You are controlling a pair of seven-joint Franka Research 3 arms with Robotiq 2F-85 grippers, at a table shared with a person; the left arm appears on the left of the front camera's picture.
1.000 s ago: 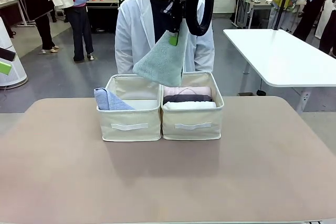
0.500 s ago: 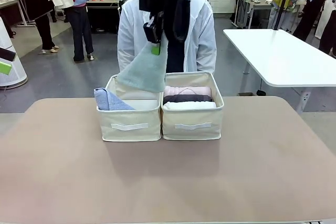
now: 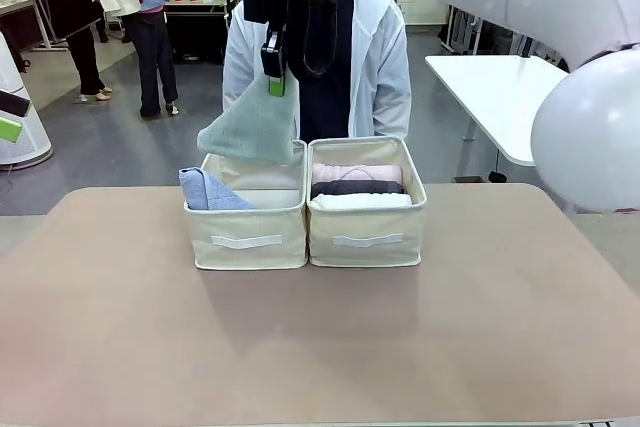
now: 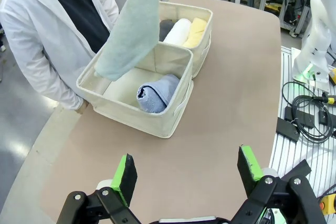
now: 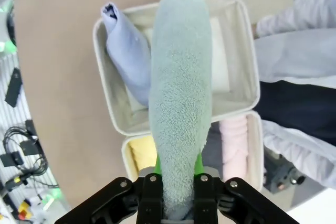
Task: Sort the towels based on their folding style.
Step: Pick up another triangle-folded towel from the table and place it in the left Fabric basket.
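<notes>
Leftward since a second ago, the grey-green cone towel [image 3: 255,127] has travelled from above the seam between the two bins to hang over the left bin [image 3: 247,237], carried by the right hand [image 3: 274,72], which pinches its narrow top between the green pads. The left hand [image 4: 186,174] hovers over the bench [image 3: 320,347] near that bin, fingers spread and holding nothing. Inside the left bin lies one light blue cone towel [image 3: 208,190], against its left wall. To the right of the left bin, touching it, the right bin [image 3: 366,232] holds four rolls: pink [image 3: 357,173], charcoal [image 3: 357,188], white [image 3: 360,201] and pale yellow [image 4: 195,29]. That makes six towels, two cones and four rolls, in two bins. By the look of it the hanging towel is light, soft and limp, drooping wide below the pinch; a hold at the tip seems right, though the fold may slacken once released.
</notes>
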